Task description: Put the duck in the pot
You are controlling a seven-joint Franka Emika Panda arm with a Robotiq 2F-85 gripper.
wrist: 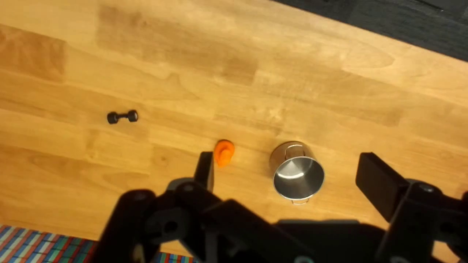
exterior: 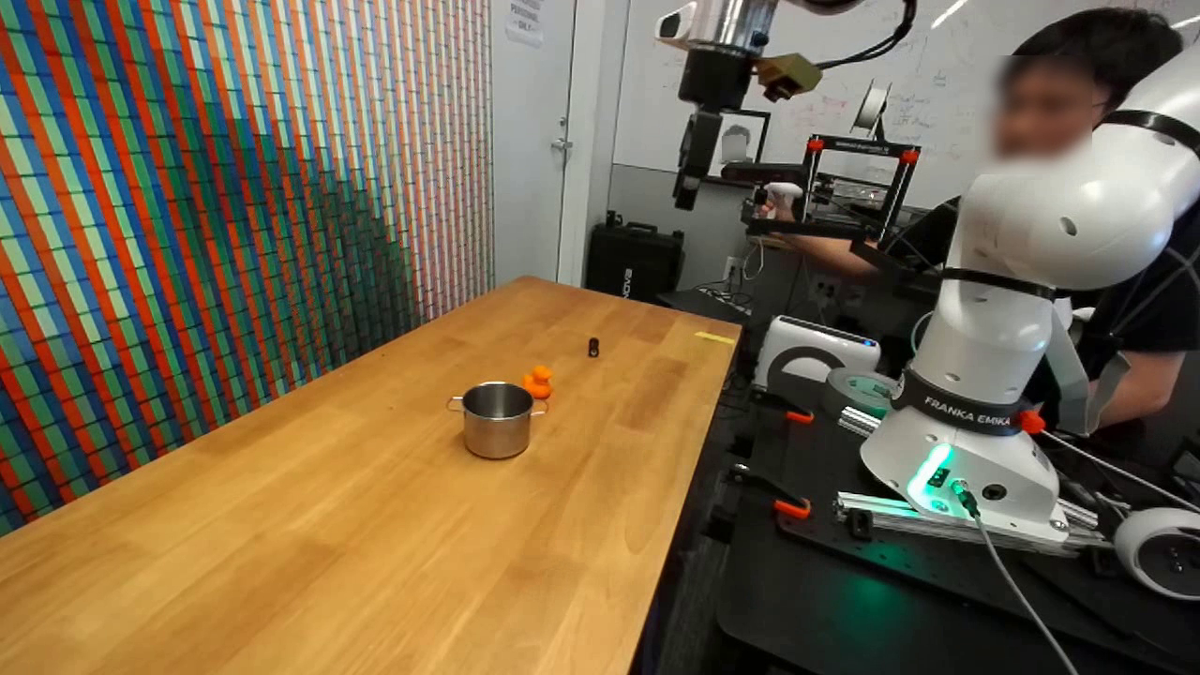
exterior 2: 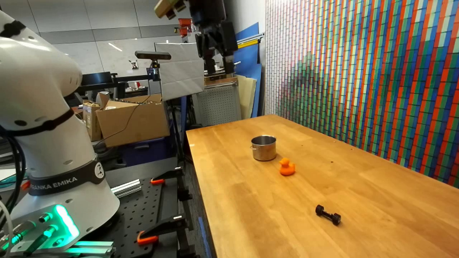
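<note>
Just outside the pot [exterior 2: 264,152], the duck [exterior 2: 287,168].

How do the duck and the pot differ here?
The duck is orange, while the pot is shiny silver. The duck is clearly smaller than the pot. The duck is a toy figure with a head and rounded body; the pot is an open-topped vessel with two handles. Both stand upright on the table.

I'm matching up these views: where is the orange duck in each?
In an exterior view: duck left of centre, beyond the pot.
In an exterior view: duck right of centre, nearer than the pot.
Wrist view: duck just below centre, left of the pot.
Shared landmark: the pot.
</note>
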